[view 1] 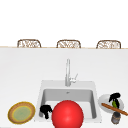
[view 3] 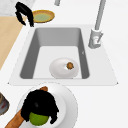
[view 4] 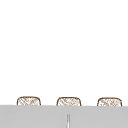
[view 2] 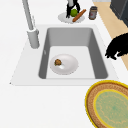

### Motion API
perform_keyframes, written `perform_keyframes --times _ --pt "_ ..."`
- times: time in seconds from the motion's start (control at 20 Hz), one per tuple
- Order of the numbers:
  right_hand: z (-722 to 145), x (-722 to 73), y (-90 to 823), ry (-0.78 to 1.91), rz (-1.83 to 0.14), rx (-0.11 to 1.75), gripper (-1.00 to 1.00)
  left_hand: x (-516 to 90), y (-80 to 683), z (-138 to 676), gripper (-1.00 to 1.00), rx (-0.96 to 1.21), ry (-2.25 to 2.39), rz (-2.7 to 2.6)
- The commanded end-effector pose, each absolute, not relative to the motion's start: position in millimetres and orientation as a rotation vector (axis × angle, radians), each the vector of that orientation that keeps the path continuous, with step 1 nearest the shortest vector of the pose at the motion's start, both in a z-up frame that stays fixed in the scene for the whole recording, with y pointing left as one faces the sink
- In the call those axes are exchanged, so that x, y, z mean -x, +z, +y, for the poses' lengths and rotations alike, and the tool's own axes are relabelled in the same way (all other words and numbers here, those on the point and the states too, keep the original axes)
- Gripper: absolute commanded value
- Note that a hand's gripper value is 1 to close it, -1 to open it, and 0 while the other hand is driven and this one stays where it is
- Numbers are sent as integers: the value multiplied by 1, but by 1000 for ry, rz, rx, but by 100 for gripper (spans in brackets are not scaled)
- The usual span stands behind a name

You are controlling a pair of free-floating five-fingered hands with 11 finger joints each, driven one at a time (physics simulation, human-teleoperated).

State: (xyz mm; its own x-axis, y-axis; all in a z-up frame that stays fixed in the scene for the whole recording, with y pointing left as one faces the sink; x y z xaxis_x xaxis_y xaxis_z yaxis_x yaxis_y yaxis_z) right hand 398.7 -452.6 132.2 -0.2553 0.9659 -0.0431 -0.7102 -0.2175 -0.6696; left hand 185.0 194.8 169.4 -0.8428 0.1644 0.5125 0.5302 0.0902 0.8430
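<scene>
The right hand (view 3: pixel 40 106) is seen over a white plate (view 3: pixel 68 102) on the counter, right of the sink (view 1: pixel 41 91). Its fingers are curled down around a green fruit (view 3: pixel 38 118) — the fruit is not yet gripped. A long brown stick (view 1: pixel 114 109) lies across the plate, and a small jar (view 1: pixel 115 117) stands just beside it.

The left hand (view 1: pixel 45 111) hangs at the sink's front left corner, fingers bent and nothing held. A yellow-rimmed plate (view 1: pixel 21 112) lies near it. In the sink, a white bowl (view 2: pixel 67 65) holds a small brown piece (view 2: pixel 58 62).
</scene>
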Motion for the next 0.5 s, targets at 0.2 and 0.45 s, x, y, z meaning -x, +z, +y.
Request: perform_keyframes --times 0.2,0.45 --pt "-463 -405 126 1777 -667 554 100 -185 169 195 0 691 -1816 -2086" --pt "-456 -407 132 1712 -741 547 100 -185 169 195 0 691 -1816 -2086"
